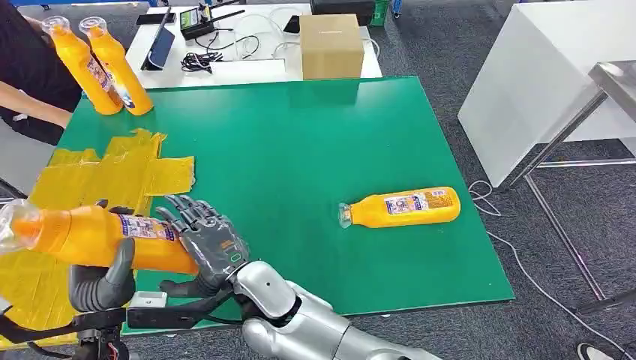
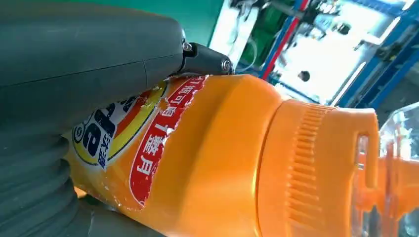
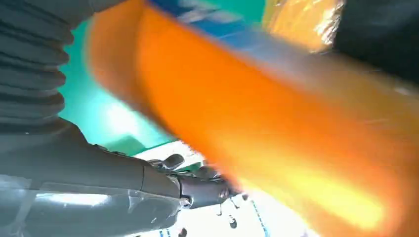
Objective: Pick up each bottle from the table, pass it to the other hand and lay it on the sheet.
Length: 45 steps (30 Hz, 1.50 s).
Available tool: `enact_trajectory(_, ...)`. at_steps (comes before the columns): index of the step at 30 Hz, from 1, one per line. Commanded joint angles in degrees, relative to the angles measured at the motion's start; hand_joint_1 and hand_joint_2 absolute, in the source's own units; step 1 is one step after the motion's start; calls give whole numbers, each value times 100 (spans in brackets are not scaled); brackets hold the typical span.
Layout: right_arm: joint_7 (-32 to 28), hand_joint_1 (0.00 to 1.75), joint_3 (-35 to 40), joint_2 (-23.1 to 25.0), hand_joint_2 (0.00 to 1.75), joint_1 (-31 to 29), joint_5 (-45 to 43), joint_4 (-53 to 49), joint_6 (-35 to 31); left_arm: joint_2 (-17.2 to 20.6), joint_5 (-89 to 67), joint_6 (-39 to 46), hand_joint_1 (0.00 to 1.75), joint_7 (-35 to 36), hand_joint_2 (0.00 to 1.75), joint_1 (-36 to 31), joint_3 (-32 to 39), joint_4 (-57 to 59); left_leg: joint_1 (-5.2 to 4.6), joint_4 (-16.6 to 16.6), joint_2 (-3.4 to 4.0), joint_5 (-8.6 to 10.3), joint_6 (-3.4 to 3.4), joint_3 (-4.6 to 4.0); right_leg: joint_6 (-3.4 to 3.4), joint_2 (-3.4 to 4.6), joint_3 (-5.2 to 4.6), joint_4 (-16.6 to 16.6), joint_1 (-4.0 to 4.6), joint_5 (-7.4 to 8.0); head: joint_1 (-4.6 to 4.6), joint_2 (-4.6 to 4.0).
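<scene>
My left hand (image 1: 101, 281) grips the smooth orange plastic bottle (image 1: 90, 236), its ribbed cap (image 2: 316, 163) just beyond my left thumb.

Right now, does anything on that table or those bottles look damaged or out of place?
Yes: the held bottle has a torn label, ragged along its edge in the left wrist view. The yellow sheet lies crumpled and uneven at the green table's left side.

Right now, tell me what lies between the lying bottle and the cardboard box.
Nothing: in the head view, bare green table runs from the lying bottle up to the cardboard box.
</scene>
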Motion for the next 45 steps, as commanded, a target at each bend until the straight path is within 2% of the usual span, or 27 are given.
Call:
enact_trajectory(1,92,0,-613,-536,0,80,-10,-314,-173,178,-682,415,175,-276,175,-253,549,131,6,-2,-9,-5,-6,22,1,-9,28,-7,5,-6,0,0)
enact_trajectory(3,34,0,-822,-685,0,161,-2,-538,-157,189,-865,522,175,-360,175,-312,683,196,3,-3,-18,2,-3,10,1,-18,16,-7,3,-2,0,0)
enact_trajectory(7,34,0,-822,-685,0,161,-2,-538,-157,189,-865,522,175,-360,175,-312,683,196,2,-2,-12,0,-4,13,1,-12,17,-6,2,-3,0,0)
enact_trajectory(12,-25,0,-1321,-950,0,450,33,-1152,-202,281,-2135,1212,175,-781,175,-494,897,473,3,-4,-20,2,-4,12,1,-21,19,-8,3,-4,0,0)
enact_trajectory(16,-87,0,-1561,-1140,0,682,82,-1665,-55,480,-4634,2545,175,-1109,175,-1049,958,1094,2,-6,-29,5,-4,15,1,-29,23,-9,1,-4,0,0)
enact_trajectory(20,-84,0,-1756,-1224,0,698,-2,-2145,213,808,-7500,3605,175,-653,175,-1619,1045,2041,2,-6,-33,6,-6,19,1,-33,28,-7,1,-4,0,0)
enact_trajectory(22,-158,0,-1821,-1248,0,570,-168,-2313,337,1074,-9407,4055,175,-228,175,-1835,1025,2729,-3,-7,-22,8,-4,12,0,-22,15,-3,-3,0,0,0)
enact_trajectory(23,-159,0,-1854,-1253,0,533,-199,-2370,372,1134,-9645,4144,175,-128,175,-1896,1008,2947,-3,-7,-25,9,-5,18,0,-24,22,-4,-3,-2,0,0)
enact_trajectory(28,-155,0,-1865,-1254,0,522,-212,-2390,396,1137,-9641,4144,175,-143,175,-1913,1032,2977,4,-1,-10,0,-6,28,3,-9,30,-3,3,0,-2,0)
enact_trajectory(30,-208,0,-1878,-1283,0,554,-271,-2439,365,1196,-10446,4144,175,52,175,-1934,971,3184,1,-1,-5,2,-3,20,4,-6,19,-1,0,1,0,0)
enact_trajectory(33,-266,0,-1909,-1393,0,524,-339,-2686,456,1462,-12034,4144,175,663,175,-2275,692,4150,-2,-4,-12,4,-3,22,4,-13,21,-2,-2,0,0,0)
enact_trajectory(36,-254,0,-1907,-1459,0,568,-378,-2880,671,2078,-12370,4144,175,1528,175,-2753,-467,5431,0,-4,-25,8,-4,18,3,-25,21,-3,-2,1,0,0)
enact_trajectory(39,-252,0,-1917,-1560,0,722,-386,-3114,707,2331,-12370,4144,175,1614,175,-2997,-1026,6292,-1,-6,-21,10,-4,21,2,-21,19,-4,-2,2,0,0)
enact_trajectory(45,-264,0,-1974,-1719,0,954,-390,-3458,707,2388,-12370,4098,175,1397,175,-2712,-841,6535,5,-3,5,-4,-6,38,5,3,36,-8,4,-2,0,0)
